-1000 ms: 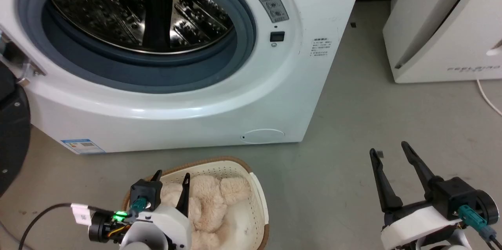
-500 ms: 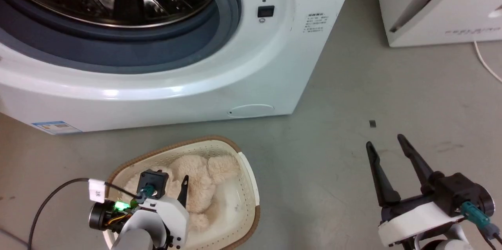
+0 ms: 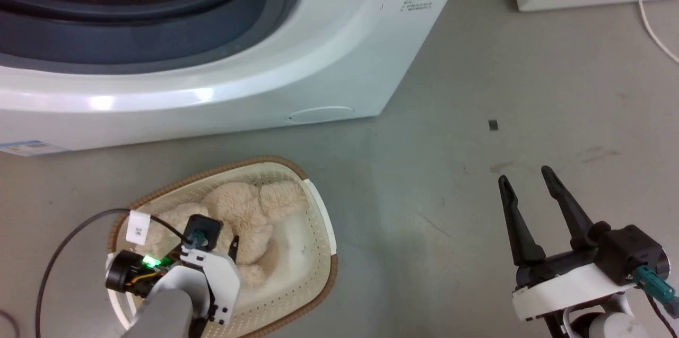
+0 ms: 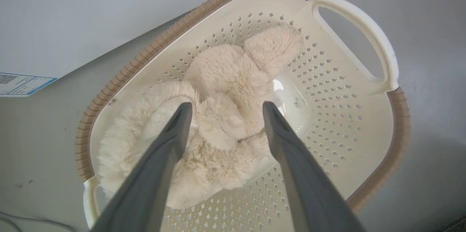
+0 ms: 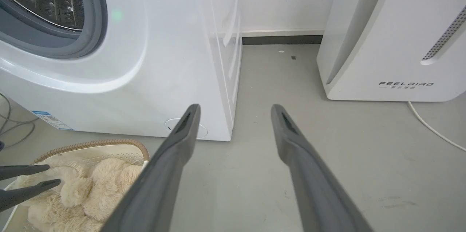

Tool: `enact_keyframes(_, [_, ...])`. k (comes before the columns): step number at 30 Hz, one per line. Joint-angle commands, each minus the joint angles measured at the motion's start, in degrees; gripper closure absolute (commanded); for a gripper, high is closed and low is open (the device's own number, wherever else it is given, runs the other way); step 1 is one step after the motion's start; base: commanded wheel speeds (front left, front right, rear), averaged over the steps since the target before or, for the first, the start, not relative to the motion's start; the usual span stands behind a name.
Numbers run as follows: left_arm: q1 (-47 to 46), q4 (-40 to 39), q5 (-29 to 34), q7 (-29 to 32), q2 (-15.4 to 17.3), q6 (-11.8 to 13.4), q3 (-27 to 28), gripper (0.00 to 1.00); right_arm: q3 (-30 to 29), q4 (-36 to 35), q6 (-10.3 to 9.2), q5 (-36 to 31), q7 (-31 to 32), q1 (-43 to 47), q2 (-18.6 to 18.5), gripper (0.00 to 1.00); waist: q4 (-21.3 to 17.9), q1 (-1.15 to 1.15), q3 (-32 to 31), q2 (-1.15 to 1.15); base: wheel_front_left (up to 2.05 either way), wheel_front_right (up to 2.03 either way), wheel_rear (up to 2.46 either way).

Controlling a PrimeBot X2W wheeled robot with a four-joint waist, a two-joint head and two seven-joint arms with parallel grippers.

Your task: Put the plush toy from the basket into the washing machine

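The basket (image 4: 349,122) holds 1 plush toy (image 4: 225,79); left tool (image 4: 226,103) spread above it; right tool (image 5: 235,106) spread; appliance (image 5: 382,42) at 2 o'clock reads FEELBIRD.

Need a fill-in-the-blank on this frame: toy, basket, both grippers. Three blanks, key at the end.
1. The plush toy lies ____ the basket.
2. The left gripper points down at the plush toy with its jaws ____.
3. The right gripper, jaws open over the floor, holds ____.

Missing words: inside; open; nothing.
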Motion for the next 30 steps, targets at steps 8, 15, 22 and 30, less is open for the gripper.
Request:
enact_keyframes(8, [-5.1, 6.1, 0.3, 1.1, 2.4, 0.1, -2.4, 0.0, -0.7, 0.4, -0.04, 2.1, -1.4, -2.3, 0.0, 0.0, -1.6, -0.01, 5.0, 0.0, 0.0, 0.0, 0.0])
enact_keyframes(15, [-8.4, 10.4, 0.0, 0.5, 3.9, -0.3, -4.2, 0.0, -0.6, 0.5, -0.04, 3.0, -2.3, -3.3, 0.0, 0.0, -2.5, -0.01, 8.5, 0.0, 0.0, 0.0, 0.0])
enact_keyframes(22, [-11.9, 14.7, -0.4, -0.8, 5.2, -0.6, -6.0, 0.0, -0.4, 0.5, -0.05, 3.7, -3.1, -4.2, 0.0, 0.0, -3.3, -0.01, 11.8, 0.0, 0.0, 0.0, 0.0])
enact_keyframes(30, [-15.8, 19.5, -1.0, -3.5, 6.4, -0.3, -8.1, 0.0, 0.1, 0.7, -0.05, 4.5, -4.1, -5.3, 0.0, 0.0, -4.2, -0.01, 15.7, 0.0, 0.0, 0.0, 0.0])
